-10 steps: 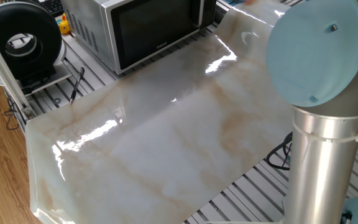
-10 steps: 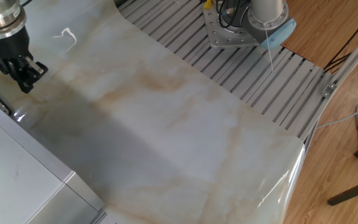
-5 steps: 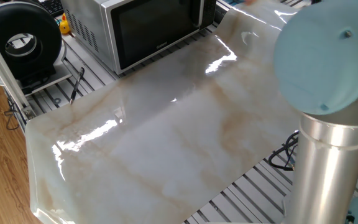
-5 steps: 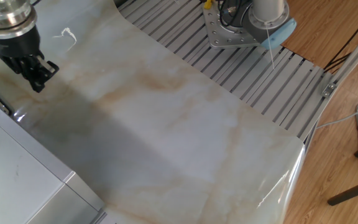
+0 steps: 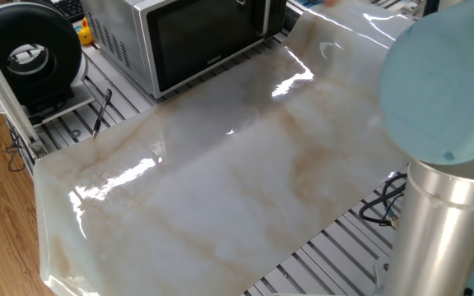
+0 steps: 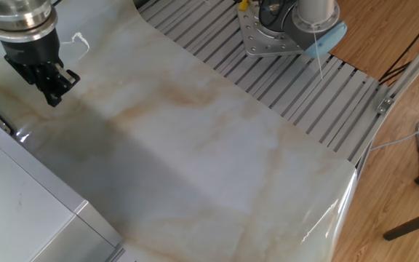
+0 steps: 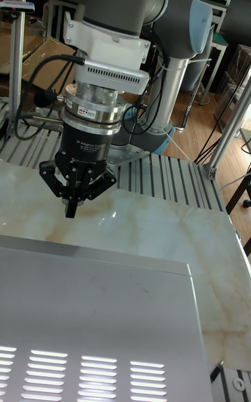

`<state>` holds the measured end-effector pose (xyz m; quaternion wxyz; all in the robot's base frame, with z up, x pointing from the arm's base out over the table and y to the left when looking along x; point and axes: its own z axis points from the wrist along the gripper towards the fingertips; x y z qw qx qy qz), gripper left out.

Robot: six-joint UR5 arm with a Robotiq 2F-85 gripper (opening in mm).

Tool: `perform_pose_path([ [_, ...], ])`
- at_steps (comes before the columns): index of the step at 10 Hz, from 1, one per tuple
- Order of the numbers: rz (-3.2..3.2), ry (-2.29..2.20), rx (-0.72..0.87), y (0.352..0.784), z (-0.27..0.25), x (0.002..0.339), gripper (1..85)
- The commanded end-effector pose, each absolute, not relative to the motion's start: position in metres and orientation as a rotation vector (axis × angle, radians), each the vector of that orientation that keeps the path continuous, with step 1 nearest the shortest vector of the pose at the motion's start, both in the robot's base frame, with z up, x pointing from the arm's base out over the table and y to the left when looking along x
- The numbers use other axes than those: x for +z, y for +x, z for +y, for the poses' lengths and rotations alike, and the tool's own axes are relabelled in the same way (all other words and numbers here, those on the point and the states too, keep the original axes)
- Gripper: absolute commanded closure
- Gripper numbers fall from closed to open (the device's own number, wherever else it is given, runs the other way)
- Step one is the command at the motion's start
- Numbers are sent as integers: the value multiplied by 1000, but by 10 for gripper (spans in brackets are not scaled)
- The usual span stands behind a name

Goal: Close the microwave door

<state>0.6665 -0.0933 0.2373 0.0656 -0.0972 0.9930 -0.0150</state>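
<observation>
Microwave door (image 5: 206, 31) flush, white logo unreadable; gripper (image 7: 70, 211) jaws closed, empty.

Round black fan-like device (image 5: 30, 51), yellow toy (image 5: 84, 34), marble tabletop (image 5: 220, 189).

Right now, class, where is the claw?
In the other fixed view, the claw hangs at upper left over the marble tabletop, beside the microwave.
</observation>
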Motion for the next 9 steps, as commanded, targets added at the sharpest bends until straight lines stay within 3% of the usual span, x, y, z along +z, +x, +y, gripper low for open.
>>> perform_pose_path([
  [1,3016,-270,-26,651,-95,245,843],
  [5,3024,-284,-23,632,-96,259,843],
  [9,2960,-328,-14,657,-92,256,843],
])
